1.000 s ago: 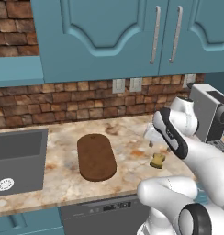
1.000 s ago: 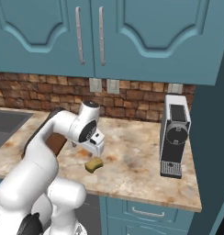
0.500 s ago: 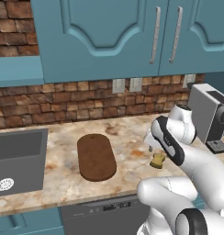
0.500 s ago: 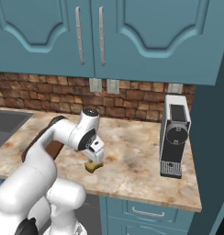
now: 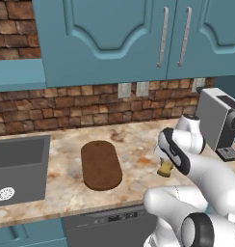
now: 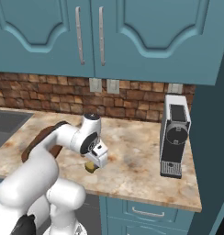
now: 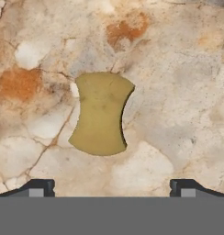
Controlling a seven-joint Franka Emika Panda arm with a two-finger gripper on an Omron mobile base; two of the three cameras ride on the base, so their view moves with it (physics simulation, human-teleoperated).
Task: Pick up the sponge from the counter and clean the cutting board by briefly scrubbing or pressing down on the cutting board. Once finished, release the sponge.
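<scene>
Hanging directly over the sponge (image 7: 101,113), the claw (image 7: 113,187) has its two tips spread wide apart, gripping nothing. The sponge (image 5: 164,168) lies flat on the marbled worktop (image 5: 138,144), its pinched sides facing each fingertip. In the right base view the sponge (image 6: 90,167) peeks out beneath the claw (image 6: 96,161). The cutting board (image 5: 100,164) rests on the worktop well apart to the sponge's left, between the sponge and the sink (image 5: 18,166). A coffee machine (image 6: 174,135) stands near the wall at the right.
</scene>
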